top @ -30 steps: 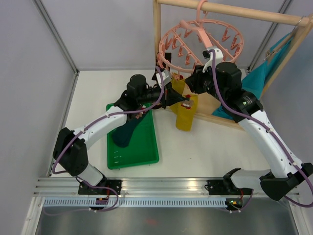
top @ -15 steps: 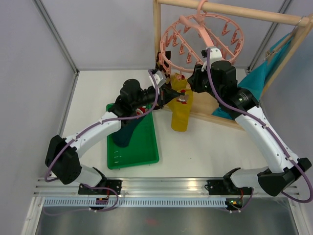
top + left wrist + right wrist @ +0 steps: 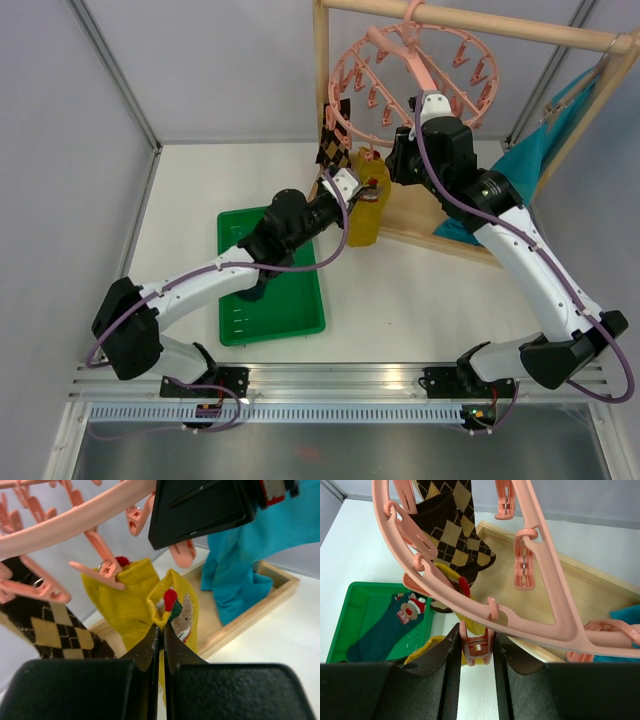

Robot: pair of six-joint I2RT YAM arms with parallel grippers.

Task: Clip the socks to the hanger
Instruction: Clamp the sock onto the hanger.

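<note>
The round pink hanger hangs by its hook from the top bar of the wooden rack at the far side of the table. Its clips dangle from the ring. The left gripper is raised to just below the ring. Its jaws are pressed fully together on the cuff of a mustard-yellow sock, which bears a small figure with a red pompom. That sock hangs down from the pinched cuff, with its lower end over the rack's base board. The cuff sits just below a pink clip and is not touching it. The right gripper reaches in from the other side. Its jaws are narrowed onto that pink clip, one finger against each side of it. Just beside the held sock, a second yellow sock hangs from another clip on the ring. A brown-and-tan argyle sock hangs from the clip next to that. A dark teal sock with a red-and-white figure lies flat in the green tray on the table, under the left arm. A large teal cloth is draped at the right end of the rack, well apart from both grippers.
</note>
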